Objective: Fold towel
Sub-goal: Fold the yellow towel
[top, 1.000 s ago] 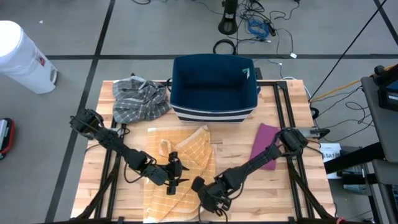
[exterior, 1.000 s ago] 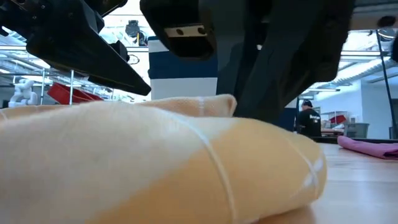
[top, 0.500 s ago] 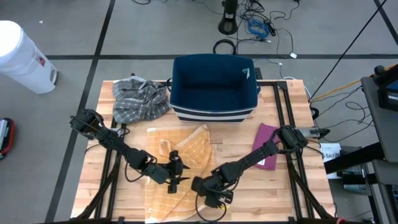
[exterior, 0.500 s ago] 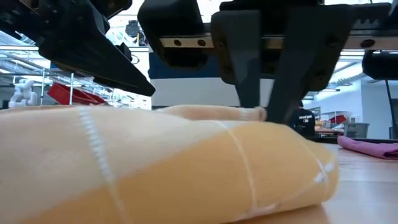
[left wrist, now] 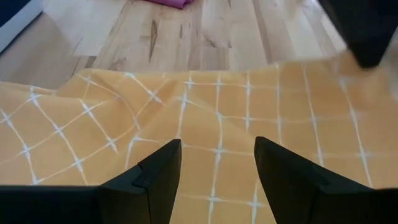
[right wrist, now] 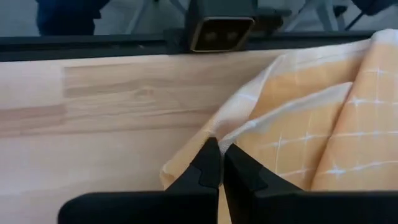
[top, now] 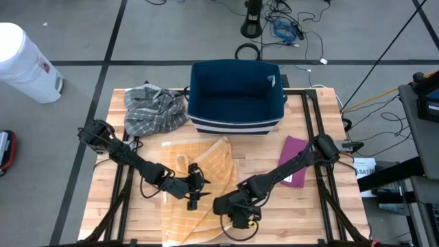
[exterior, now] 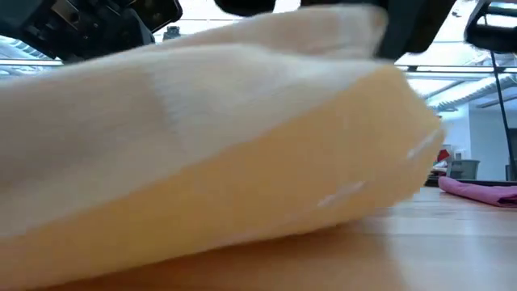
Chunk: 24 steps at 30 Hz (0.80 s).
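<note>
A yellow towel [top: 199,161] with a white grid lies rumpled on the wooden table in front of the navy bin. My right gripper [top: 225,206] is at the towel's near right edge and is shut on it [right wrist: 221,155]. In the low view the raised towel [exterior: 242,145] fills the picture. My left gripper [top: 195,188] stands open over the towel's middle. In the left wrist view its two fingers [left wrist: 163,168] sit either side of a stretch of the towel [left wrist: 217,106]. My left gripper may or may not touch the towel: I cannot tell. My right gripper pinches the towel's near right edge [right wrist: 214,132] between its two shut fingers, slanting down from the table's right. Two layers seem to meet there. The held edge is raised off the table, and the rest lies on the wood.
A navy bin [top: 236,99] stands at the table's far middle, with a grey checked cloth [top: 154,110] to its left. A magenta cloth [top: 293,161] lies at the right. A camera [right wrist: 222,32] sits at the table's near edge. A white container [top: 24,62] stands on the floor.
My right gripper has risen and rolled about its own line while staying shut on the towel. The towel's near right edge has come up off the table with it and now bulges high in the low view. The far part has stayed flat.
</note>
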Each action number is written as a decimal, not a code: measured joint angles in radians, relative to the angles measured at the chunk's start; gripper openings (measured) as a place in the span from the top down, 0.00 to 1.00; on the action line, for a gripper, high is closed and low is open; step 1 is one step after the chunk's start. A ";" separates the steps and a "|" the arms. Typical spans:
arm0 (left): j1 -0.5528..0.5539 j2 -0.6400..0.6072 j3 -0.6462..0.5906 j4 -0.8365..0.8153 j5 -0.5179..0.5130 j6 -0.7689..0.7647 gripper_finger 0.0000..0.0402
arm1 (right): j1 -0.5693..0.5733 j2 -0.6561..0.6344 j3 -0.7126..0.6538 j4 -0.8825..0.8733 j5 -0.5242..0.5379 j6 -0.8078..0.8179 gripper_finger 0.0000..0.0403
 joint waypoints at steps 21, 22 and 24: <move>0.035 0.000 0.000 0.007 0.006 -0.024 0.48 | -0.156 -0.433 -0.396 0.095 -0.376 -0.102 1.00; 0.036 0.000 0.000 0.008 0.006 -0.024 0.48 | -0.164 -0.447 -0.412 0.094 -0.391 -0.107 1.00; 0.036 0.000 0.000 0.007 0.006 -0.025 0.48 | -0.178 -0.470 -0.438 0.101 -0.414 -0.108 1.00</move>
